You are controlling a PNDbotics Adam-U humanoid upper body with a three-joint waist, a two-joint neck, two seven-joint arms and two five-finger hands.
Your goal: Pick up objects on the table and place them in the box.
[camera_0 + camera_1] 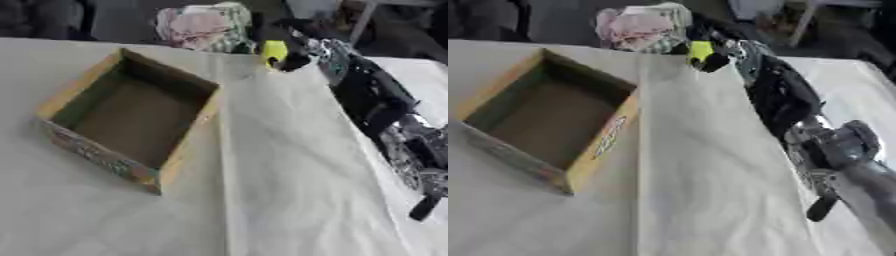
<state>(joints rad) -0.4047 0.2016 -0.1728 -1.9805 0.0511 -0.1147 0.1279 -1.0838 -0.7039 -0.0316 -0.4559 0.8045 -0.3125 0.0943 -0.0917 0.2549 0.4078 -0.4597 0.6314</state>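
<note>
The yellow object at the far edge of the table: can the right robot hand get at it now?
Probably yes. The right robot hand is already at the yellow object, fingers apparently around it, with nothing between them. The box sits well apart to the left.

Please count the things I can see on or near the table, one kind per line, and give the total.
Cardboard box: 1, nothing visible inside
Yellow-green object, in the right robot hand at the far edge: 1
Bundle of pink and green cloth, beyond the table: 1
Total: 3
</note>
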